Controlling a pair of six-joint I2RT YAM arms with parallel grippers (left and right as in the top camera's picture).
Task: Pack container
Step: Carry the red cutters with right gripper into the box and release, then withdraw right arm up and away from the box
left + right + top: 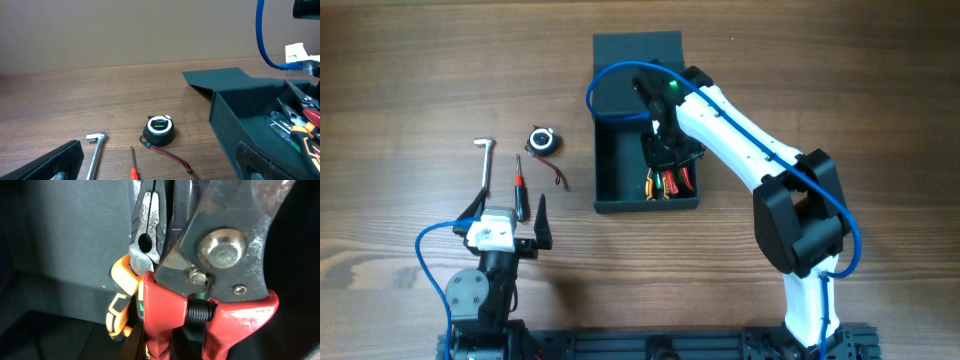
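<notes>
Overhead view showed the container mid-table, its lid flap laid back, presumably so the right gripper could reach the red-handled snips and orange pliers inside, its grip impossible to tell, while the left gripper hung with fingers spread near the screwdriver.

No text, brand, number or sign can be read in any view. The tape measure, toward the table's left half, has a pale round face whose marks are too small to make out, and the white tag on the right arm is too blurred to read. The worn metal of the red-handled cutters in the container shows no legible stamp.
</notes>
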